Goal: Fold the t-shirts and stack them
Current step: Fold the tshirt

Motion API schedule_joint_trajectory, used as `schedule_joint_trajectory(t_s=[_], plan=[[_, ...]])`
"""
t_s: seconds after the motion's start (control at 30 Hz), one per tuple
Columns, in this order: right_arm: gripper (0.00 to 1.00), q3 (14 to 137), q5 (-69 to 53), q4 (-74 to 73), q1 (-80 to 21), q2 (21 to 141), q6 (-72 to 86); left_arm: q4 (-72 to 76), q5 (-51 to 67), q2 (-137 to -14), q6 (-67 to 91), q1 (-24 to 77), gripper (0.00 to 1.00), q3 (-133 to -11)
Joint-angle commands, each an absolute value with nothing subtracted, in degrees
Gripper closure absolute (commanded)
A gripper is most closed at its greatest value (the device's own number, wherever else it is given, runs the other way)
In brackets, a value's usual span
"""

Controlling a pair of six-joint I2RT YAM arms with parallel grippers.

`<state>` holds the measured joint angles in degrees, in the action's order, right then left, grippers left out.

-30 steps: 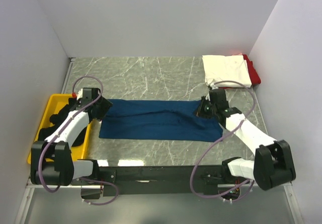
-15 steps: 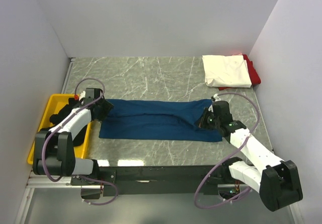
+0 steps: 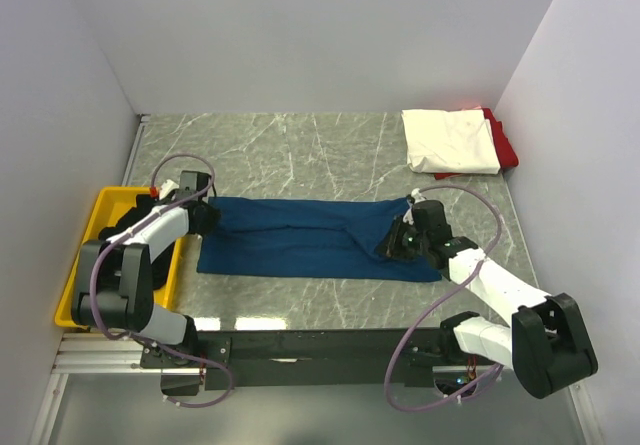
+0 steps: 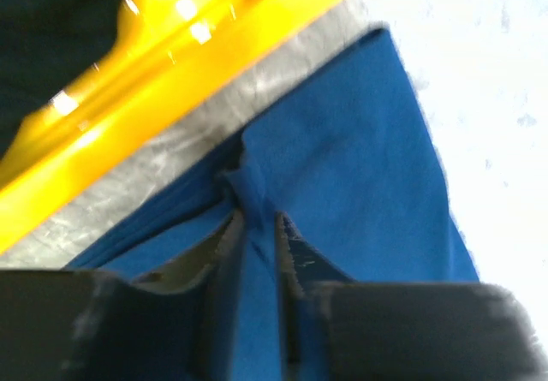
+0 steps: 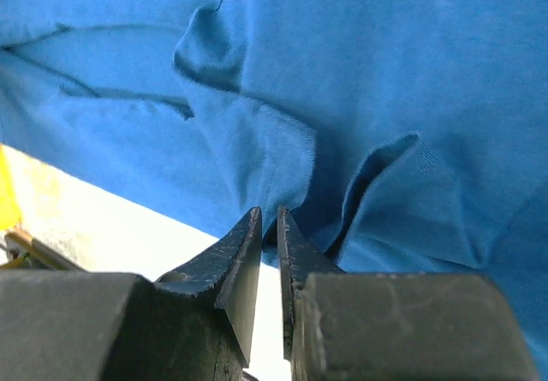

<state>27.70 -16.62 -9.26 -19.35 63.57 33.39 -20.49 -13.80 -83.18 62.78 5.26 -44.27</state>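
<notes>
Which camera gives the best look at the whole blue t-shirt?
Top external: the blue t-shirt lies in full, spread across the table. Left wrist shows only one end beside the yellow tray; right wrist only wrinkled folds.

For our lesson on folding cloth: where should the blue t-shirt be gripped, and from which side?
Probably at its two short ends, from above. The blue t-shirt lies flat as a long band across the table, so each end offers an edge or raised wrinkle to pinch.
</notes>
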Motion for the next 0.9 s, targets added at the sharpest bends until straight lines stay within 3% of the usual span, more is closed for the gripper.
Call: schedule_joint_trajectory(t_s=[0.0, 0.07, 0.13, 0.33, 0.43, 0.47, 0.57, 0.67, 0.87], plan=[[0.80, 29.62, -18.89, -5.98, -20.65, 64.86, 33.49, -21.36, -19.68, -84.46, 63.28, 5.45, 0.80, -47.90], [0.80, 30.50, -18.99, -5.98, -21.35, 65.57, 33.49, -22.05, -21.00, -85.34, 63.37, 5.45, 0.90, -49.04], [0.76, 30.93, -18.98, -6.32, -21.53, 65.83, 33.22, -22.15, -21.27, -85.69, 63.46, 5.45, 0.94, -49.83], [0.52, 32.17, -17.23, -9.31, -21.62, 63.73, 31.99, -21.80, -20.83, -84.99, 62.67, 5.45, 0.91, -51.06], [0.50, 33.39, -15.92, -11.85, -21.53, 61.10, 31.90, -21.01, -20.13, -83.24, 61.79, 5.45, 0.75, -50.89], [0.49, 33.83, -14.86, -12.91, -21.53, 60.39, 31.90, -20.92, -19.95, -82.88, 61.44, 5.45, 0.58, -50.98], [0.49, 35.42, -9.16, -16.95, -21.36, 57.49, 32.08, -21.71, -19.69, -81.57, 60.30, 5.45, 0.40, -51.68], [0.49, 36.21, -5.54, -18.98, -19.61, 56.78, 31.91, -22.59, -19.34, -79.55, 59.77, 5.71, 0.34, -51.68], [0.46, 36.83, -7.82, -17.06, -13.01, 61.69, 30.94, -23.55, -19.07, -76.03, 56.78, 12.98, 0.34, -53.96]])
